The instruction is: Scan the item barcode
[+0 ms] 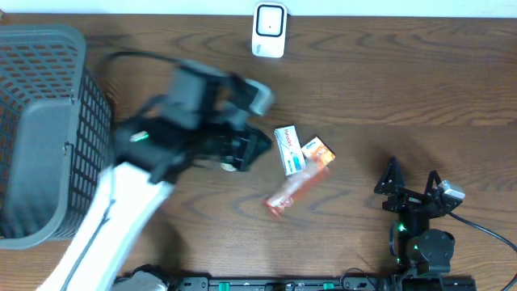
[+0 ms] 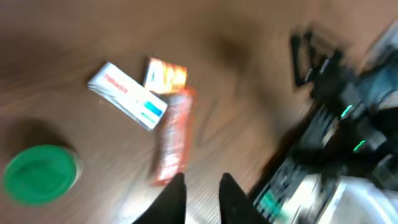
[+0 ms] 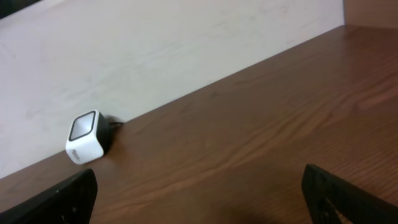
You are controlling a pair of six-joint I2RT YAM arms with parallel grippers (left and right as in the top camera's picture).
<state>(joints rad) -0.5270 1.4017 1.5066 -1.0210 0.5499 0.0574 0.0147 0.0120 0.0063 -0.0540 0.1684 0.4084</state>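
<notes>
Left tool (image 2: 202,190), blurred, with its fingers drawn almost together and nothing between them, hangs above the worktop (image 1: 388,89) near the items for scanning. These are a white carton (image 1: 288,150), an orange carton (image 1: 319,151) just beside it, and an orange-red wrapped bar (image 1: 292,192), the cartons lying mid-worktop and the bar in motion, all unheld. Right tool (image 1: 412,184), at the near right edge, has its fingers spread wide and empty; the white scanner (image 1: 269,30) stands at the far edge and a grey basket (image 1: 89,121) at the left.
</notes>
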